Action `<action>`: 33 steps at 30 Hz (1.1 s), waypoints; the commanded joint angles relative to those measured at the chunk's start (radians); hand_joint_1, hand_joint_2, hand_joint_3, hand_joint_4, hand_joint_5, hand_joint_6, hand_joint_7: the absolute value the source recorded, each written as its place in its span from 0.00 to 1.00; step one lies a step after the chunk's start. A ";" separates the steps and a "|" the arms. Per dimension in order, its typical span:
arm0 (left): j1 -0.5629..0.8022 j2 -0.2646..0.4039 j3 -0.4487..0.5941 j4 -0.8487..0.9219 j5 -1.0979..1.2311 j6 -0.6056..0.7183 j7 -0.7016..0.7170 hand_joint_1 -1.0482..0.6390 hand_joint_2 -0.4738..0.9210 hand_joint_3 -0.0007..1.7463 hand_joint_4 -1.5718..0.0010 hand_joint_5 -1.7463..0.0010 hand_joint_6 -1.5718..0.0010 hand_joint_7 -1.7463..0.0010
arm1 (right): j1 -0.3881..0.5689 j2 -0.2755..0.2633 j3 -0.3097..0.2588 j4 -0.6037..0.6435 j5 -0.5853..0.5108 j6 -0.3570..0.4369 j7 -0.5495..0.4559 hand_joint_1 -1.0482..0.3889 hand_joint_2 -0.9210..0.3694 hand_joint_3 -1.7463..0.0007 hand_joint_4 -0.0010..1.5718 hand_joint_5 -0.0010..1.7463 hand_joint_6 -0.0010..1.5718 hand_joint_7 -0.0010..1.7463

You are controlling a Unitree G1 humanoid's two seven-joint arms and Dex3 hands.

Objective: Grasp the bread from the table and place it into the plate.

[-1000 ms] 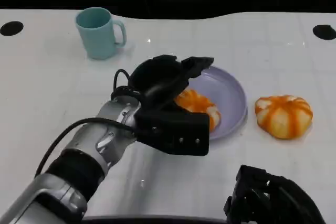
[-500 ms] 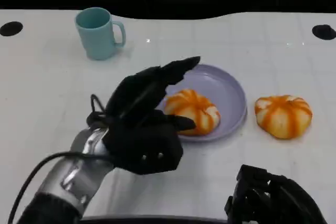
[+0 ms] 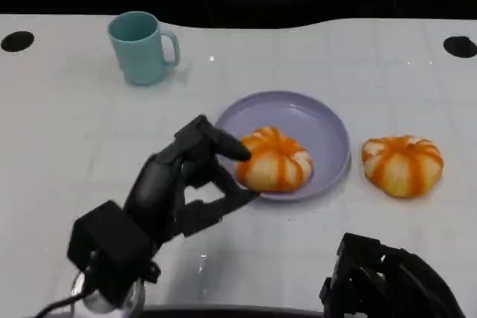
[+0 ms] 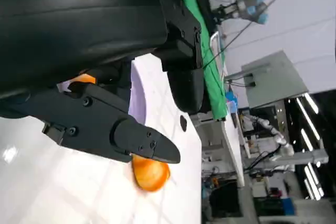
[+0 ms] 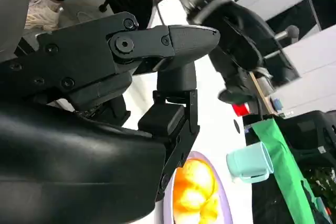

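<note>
— Where is the bread at this moment?

— One bun (image 3: 273, 159) is seen lying in the purple plate (image 3: 328, 128) at the centre of the head view. A second bun (image 3: 402, 164) rests on the white table (image 3: 67, 124) at the right of the frame, just beside the plate's rim.

— And the hands?

— The left hand (image 3: 179, 184) is held at lower centre-left with its fingers mostly closed and nothing in them; one fingertip lies close to the plated bun, though contact cannot be confirmed. The right hand (image 3: 387, 281) is seen at the lower right edge; it is nearly closed.

— What could go wrong from here?

— The plated bun could be nudged or dragged off the plate if the nearby fingers catch it as the left hand moves. The bun on the table could be pushed away rather than grasped, since a soft round loaf is likely to roll or squash under an uneven grip.

— The surroundings?

— A teal mug (image 3: 141, 46) stands at the upper left, well apart from the plate. Faint grid lines are visible on the table, and a green strip (image 5: 286, 166) is seen along its edge in the right wrist view. Benches and equipment are visible beyond in the left wrist view.
</note>
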State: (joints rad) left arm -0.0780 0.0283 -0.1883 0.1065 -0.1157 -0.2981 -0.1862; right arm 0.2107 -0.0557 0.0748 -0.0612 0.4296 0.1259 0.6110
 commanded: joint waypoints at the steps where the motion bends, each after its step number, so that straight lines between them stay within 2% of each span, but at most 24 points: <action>1: 0.088 -0.003 0.026 -0.073 -0.085 0.057 -0.052 0.46 1.00 0.05 0.60 0.00 0.74 0.00 | 0.006 -0.015 -0.005 -0.012 0.006 0.003 0.004 0.25 0.00 0.84 0.54 0.91 0.48 0.77; 6: 0.154 -0.004 0.048 -0.119 -0.196 0.137 -0.132 0.51 0.98 0.06 0.56 0.00 0.66 0.00 | 0.011 -0.014 0.000 -0.023 0.002 0.004 -0.002 0.25 0.00 0.84 0.54 0.91 0.49 0.77; 9: 0.199 -0.004 0.056 -0.151 -0.264 0.208 -0.166 0.49 0.97 0.05 0.54 0.00 0.63 0.00 | 0.011 -0.013 0.002 -0.023 0.001 0.000 0.000 0.25 0.00 0.84 0.54 0.91 0.49 0.77; 14: 0.265 -0.014 0.073 -0.211 -0.359 0.330 -0.185 0.52 0.97 0.06 0.54 0.00 0.62 0.00 | 0.011 -0.013 0.001 -0.030 0.002 0.006 -0.008 0.25 0.00 0.84 0.54 0.91 0.49 0.78; 18: 0.293 -0.005 0.078 -0.233 -0.384 0.379 -0.213 0.52 0.97 0.06 0.54 0.00 0.62 0.00 | 0.010 -0.018 -0.003 -0.032 0.004 0.013 -0.009 0.24 0.00 0.85 0.54 0.92 0.49 0.78; 33: 0.296 -0.004 0.094 -0.187 -0.381 0.390 -0.297 0.52 0.95 0.08 0.53 0.00 0.63 0.00 | -0.002 -0.035 -0.030 -0.010 0.015 0.010 0.007 0.25 0.00 0.84 0.54 0.92 0.49 0.78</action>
State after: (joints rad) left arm 0.2166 0.0118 -0.1064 -0.0861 -0.5066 0.1013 -0.4652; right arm 0.2099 -0.0774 0.0603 -0.0766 0.4323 0.1368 0.6099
